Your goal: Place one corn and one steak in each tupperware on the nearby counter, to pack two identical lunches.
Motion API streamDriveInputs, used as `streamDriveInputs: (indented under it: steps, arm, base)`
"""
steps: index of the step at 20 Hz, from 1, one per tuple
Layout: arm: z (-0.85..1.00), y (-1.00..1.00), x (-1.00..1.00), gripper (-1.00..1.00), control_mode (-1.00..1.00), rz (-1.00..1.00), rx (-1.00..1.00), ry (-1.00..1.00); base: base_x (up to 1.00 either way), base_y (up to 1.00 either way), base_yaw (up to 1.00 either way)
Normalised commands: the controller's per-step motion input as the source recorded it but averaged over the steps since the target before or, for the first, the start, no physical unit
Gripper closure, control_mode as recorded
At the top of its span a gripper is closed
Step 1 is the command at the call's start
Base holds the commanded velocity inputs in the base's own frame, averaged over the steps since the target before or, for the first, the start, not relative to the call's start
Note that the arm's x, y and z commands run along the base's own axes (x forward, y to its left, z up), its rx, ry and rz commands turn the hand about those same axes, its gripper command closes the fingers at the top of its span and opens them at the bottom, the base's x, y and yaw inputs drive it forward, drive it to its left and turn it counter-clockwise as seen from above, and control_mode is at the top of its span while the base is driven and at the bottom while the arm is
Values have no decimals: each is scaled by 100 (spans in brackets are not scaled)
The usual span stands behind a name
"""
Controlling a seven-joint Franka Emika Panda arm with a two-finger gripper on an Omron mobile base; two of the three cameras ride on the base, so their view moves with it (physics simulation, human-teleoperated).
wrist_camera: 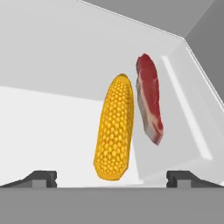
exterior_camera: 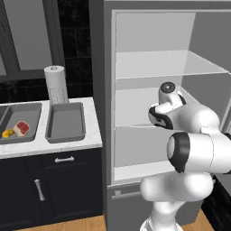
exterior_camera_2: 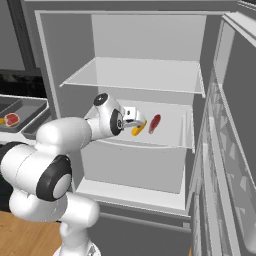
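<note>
My end effector (wrist_camera: 111, 177) stands with its two dark tips wide apart and nothing between them, reaching into the open grey fridge (exterior_camera_2: 145, 90) at its middle shelf (exterior_camera_2: 165, 137).

The hand view shows close up a stubby yellow-orange corn cob (wrist_camera: 114, 127) lying just ahead of the tips, lined up between them, and beside it a thick red steak chunk with a pale rim (wrist_camera: 149, 98), near the cob but apart from it. The right base view gives the wider setting: the same cob (exterior_camera_2: 139, 128) and steak (exterior_camera_2: 154, 123) rest on the white shelf just past my end effector (exterior_camera_2: 135, 118).

The left base view shows what the others hardly do: the white marble-look surface (exterior_camera: 67, 143) over dark cabinets to the fridge's left, carrying two grey shallow rectangular trays. The nearer tray (exterior_camera: 66, 122) holds nothing; the farther one (exterior_camera: 18, 124) holds a second steak (exterior_camera: 20, 128) and a second cob (exterior_camera: 7, 133), close together. A white perforated paper roll (exterior_camera: 56, 84) stands upright behind the nearer tray.
</note>
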Motion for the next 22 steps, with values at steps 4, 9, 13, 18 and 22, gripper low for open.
streamDriveInputs:
  steps: [4, 9, 13, 18, 22]
  arm:
    - [-6, -2, 13, -100, -100, 0, 0, 0]
    - [-8, -1, 10, -100, -100, 0, 0, 0]
    - [-11, -3, 8, -100, -100, 0, 0, 0]
    - [-9, -5, 5, -100, -100, 0, 0, 0]
    - [-4, -4, 6, -100, -100, 0, 0, 0]
  base:
    - [0, 0, 0]
    - [0, 0, 0]
    - [0, 0, 0]
    - [0, 0, 0]
    - [0, 0, 0]
